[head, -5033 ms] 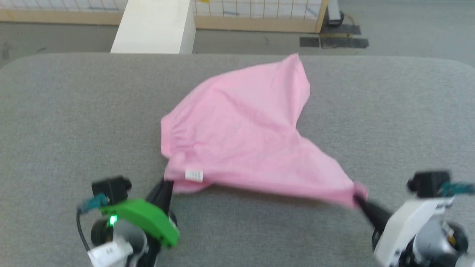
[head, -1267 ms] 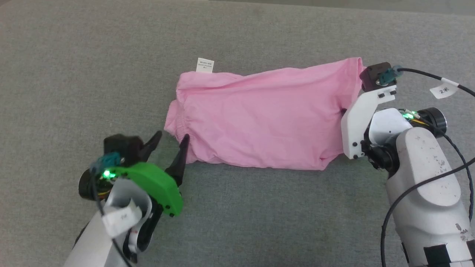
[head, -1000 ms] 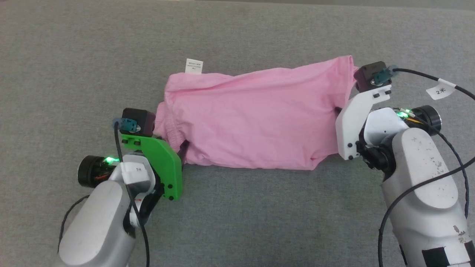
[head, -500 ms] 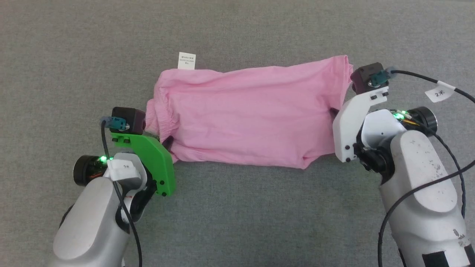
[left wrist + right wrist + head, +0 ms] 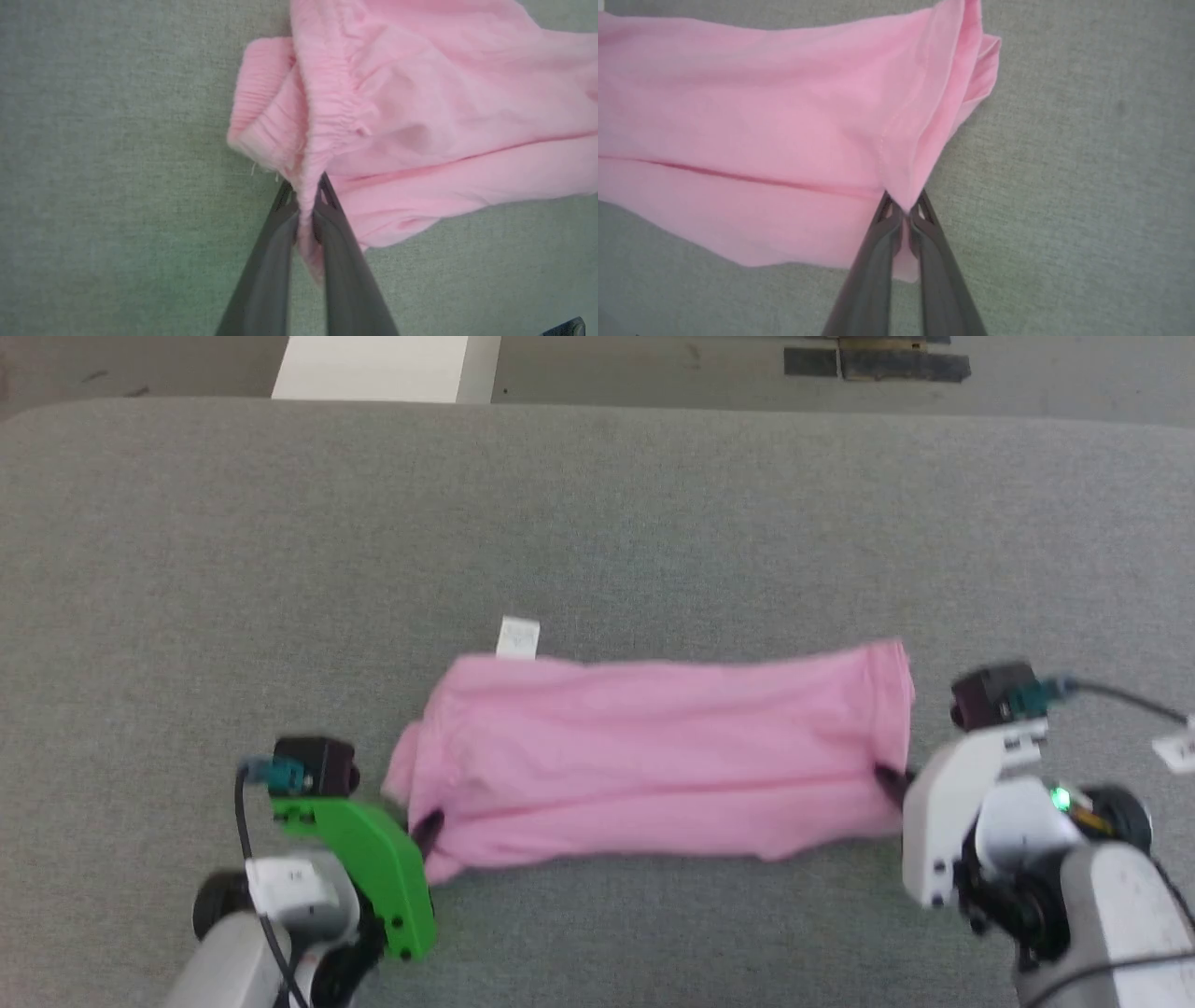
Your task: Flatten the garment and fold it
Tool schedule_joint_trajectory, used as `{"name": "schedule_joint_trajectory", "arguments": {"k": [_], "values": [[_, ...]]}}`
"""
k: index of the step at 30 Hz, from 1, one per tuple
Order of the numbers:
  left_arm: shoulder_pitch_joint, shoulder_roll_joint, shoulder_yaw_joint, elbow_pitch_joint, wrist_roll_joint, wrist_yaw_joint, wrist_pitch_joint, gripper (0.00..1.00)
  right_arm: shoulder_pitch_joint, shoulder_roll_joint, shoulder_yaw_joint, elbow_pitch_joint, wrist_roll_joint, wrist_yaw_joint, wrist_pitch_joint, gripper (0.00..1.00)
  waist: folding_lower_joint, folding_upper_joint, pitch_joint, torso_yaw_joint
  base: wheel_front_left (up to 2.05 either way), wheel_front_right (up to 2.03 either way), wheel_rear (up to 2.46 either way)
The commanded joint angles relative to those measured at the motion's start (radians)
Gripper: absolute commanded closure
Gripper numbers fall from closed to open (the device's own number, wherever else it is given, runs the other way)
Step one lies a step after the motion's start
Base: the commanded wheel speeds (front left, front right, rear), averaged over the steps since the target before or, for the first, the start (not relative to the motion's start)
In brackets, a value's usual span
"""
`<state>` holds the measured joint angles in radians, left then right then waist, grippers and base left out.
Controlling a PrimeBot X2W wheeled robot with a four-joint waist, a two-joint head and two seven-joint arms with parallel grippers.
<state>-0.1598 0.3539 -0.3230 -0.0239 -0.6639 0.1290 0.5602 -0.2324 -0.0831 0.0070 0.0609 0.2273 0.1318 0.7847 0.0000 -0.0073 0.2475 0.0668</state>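
Observation:
The pink garment (image 5: pixel 653 756) lies stretched in a long band across the grey table (image 5: pixel 597 523), its white label (image 5: pixel 519 637) sticking out at the far left corner. My left gripper (image 5: pixel 428 826) is shut on the gathered waistband at the garment's near left end; the left wrist view has the waistband (image 5: pixel 322 116) pinched between the dark fingers (image 5: pixel 261 270) of the left gripper (image 5: pixel 306 193). At the right end my right gripper (image 5: pixel 892 779) is shut on the hem; there the fabric (image 5: pixel 784 116) is clamped at the tips of the right gripper (image 5: pixel 903 207).
A white block (image 5: pixel 383 364) stands beyond the table's far edge, with bare floor (image 5: pixel 672 373) and dark tape marks (image 5: pixel 873 359) behind. Open grey table surface lies around the garment on every side.
My left gripper closed on the waistband, having been open a second ago. The head camera tilted up, so the table's far edge is now in view. The garment looks pulled straighter between both grippers.

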Motion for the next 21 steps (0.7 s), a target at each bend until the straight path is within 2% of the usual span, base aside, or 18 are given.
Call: {"name": "schedule_joint_trajectory", "arguments": {"k": [1,5,6,7,8,9,14,16,18,21], "values": [[0.036,0.009,0.005,-0.012,-0.012,0.015,0.004,1.00,0.051,0.004,-0.012,-0.028,0.014,-0.001,0.012,1.00,0.0000,0.0073,-0.017,0.002,0.00,0.00,0.00],[0.088,-0.007,0.018,-0.035,-0.039,0.033,-0.006,1.00,0.150,0.023,-0.042,-0.094,0.044,-0.001,0.018,1.00,0.0000,0.0073,-0.022,0.004,0.00,0.00,0.00],[0.094,-0.013,0.024,-0.040,-0.048,0.036,-0.011,0.65,0.163,0.026,-0.048,-0.105,0.048,-0.001,0.009,1.00,0.0000,0.0073,-0.023,0.003,0.00,0.00,0.00],[0.098,-0.018,0.031,-0.046,-0.056,0.038,-0.017,0.00,0.168,0.028,-0.055,-0.112,0.053,-0.001,-0.003,1.00,0.0000,0.0073,-0.024,0.002,0.00,0.00,0.00],[0.100,-0.024,0.043,-0.055,-0.067,0.041,-0.026,0.00,0.171,0.030,-0.061,-0.120,0.064,-0.001,-0.017,0.85,0.0000,0.0073,-0.027,0.001,0.00,0.00,0.00],[0.102,-0.026,0.052,-0.063,-0.076,0.041,-0.029,0.00,0.174,0.031,-0.065,-0.126,0.075,-0.001,-0.023,0.00,0.0000,0.0073,-0.029,0.001,0.00,0.00,0.00],[0.105,-0.035,0.153,-0.149,-0.148,0.042,-0.083,0.00,0.176,0.032,-0.118,-0.170,0.146,-0.001,-0.028,0.00,0.0000,0.0073,-0.035,0.001,0.00,0.00,0.00],[0.097,-0.013,0.195,-0.165,-0.127,0.037,-0.136,0.00,0.166,0.033,-0.153,-0.183,0.148,-0.001,-0.026,0.00,0.0000,0.0073,-0.033,0.002,0.00,0.00,0.00],[0.073,-0.003,0.240,-0.170,-0.076,0.026,-0.252,0.00,0.151,0.033,-0.177,-0.183,0.141,-0.001,-0.018,0.00,0.0000,0.0073,-0.028,0.001,0.00,0.00,0.00],[0.052,0.016,0.245,-0.135,0.030,-0.013,-0.424,0.00,0.125,0.033,-0.179,-0.158,0.119,-0.001,0.007,0.00,0.0000,0.0073,-0.016,0.001,0.00,0.00,0.00]]}}
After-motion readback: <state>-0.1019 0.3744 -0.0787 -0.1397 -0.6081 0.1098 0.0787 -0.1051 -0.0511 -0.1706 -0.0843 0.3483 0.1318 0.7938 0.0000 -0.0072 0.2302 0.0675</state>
